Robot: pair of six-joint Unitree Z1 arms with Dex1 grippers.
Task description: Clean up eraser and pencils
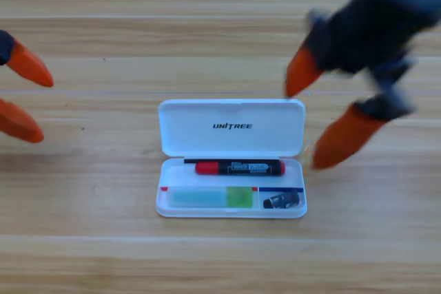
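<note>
An open white case [232, 129] lies at the table's middle, lid folded back. Inside it the red marker with a black labelled barrel [240, 167] rests along the upper slot. The pale green stick with its bright green end [212, 197] lies in the lower left compartment. The small dark eraser [283, 202] sits in the lower right compartment. My right gripper [308, 129] hovers just right of the lid, open, with nothing between its orange jaws. My left gripper [36, 105] waits at the left edge, open and empty.
Bare wooden planks surround the case on all sides. The right arm's dark body [375, 25] fills the upper right corner.
</note>
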